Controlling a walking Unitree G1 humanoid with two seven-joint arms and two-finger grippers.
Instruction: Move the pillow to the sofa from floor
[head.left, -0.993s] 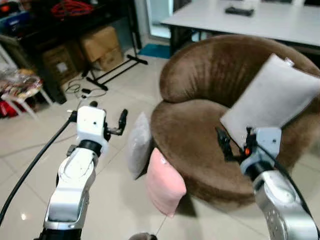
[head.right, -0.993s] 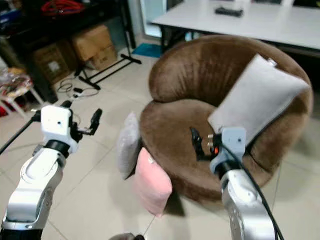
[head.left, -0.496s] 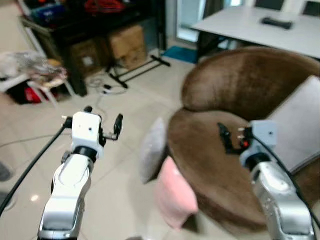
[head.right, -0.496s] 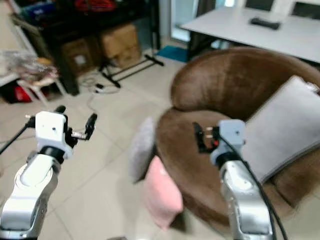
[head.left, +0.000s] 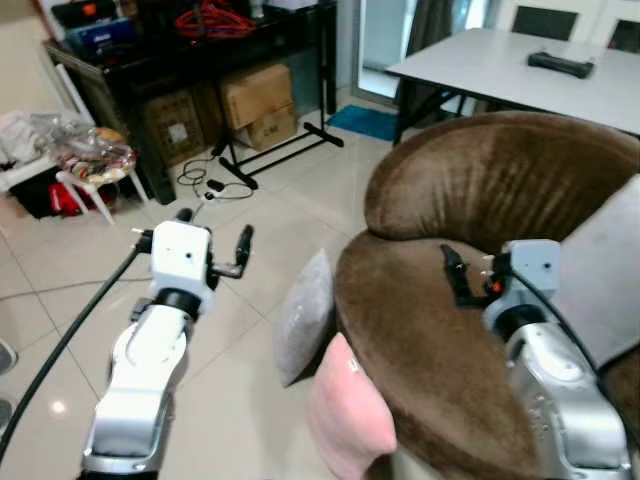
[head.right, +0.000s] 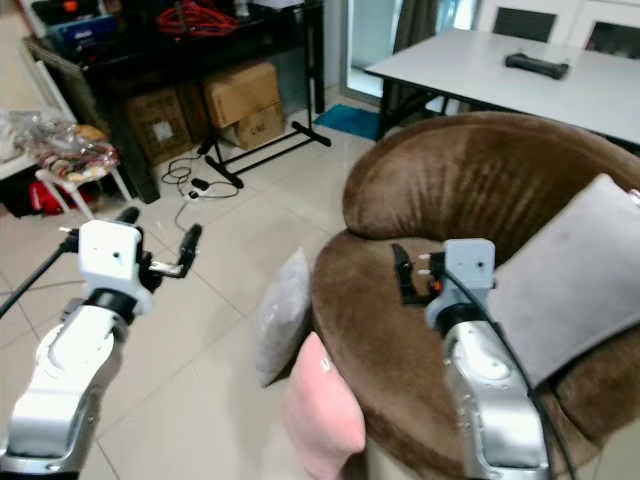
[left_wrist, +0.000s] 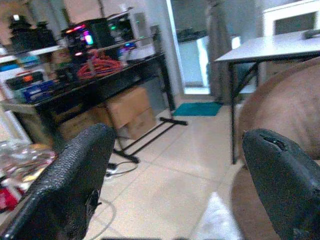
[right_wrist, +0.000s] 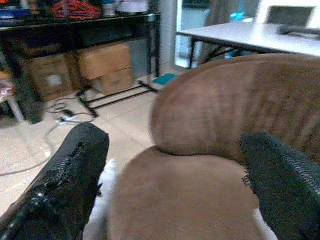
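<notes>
On the pale tiled floor (head.left: 60, 300) of a living room, seen from the left eye view, a round brown sofa (head.left: 470, 190) filled the right half. Against its front edge stood two cushions on the floor: a grey pillow (head.left: 305, 318) on edge, long axis nearly upright and leaning toward the sofa, and a pink pillow (head.left: 350, 420) just beside it, nearer the camera, tilted and touching the sofa's base. A larger grey cushion (head.left: 612, 270) lay propped on the sofa seat at the right. Behind stood a white table (head.left: 500, 65) with a dark remote (head.left: 560, 64) on it, and at the back left a black shelf unit (head.left: 200, 45) with cardboard boxes (head.left: 255, 100) under it; whether the boxes held anything could not be told. The left gripper (head.left: 215, 232) hung above the floor, left of the grey pillow, its fingers spread wide and empty. The right gripper (head.left: 452, 275) hovered over the sofa seat.

In the right eye view the same layout showed, with a cable (head.right: 185, 180) coiled on the floor near the boxes.

In the left wrist view, the fingers (left_wrist: 65, 185) stood far apart, the grey pillow's top between them.

In the right wrist view, the fingers (right_wrist: 70, 170) were likewise wide, framing the sofa, holding nothing.
</notes>
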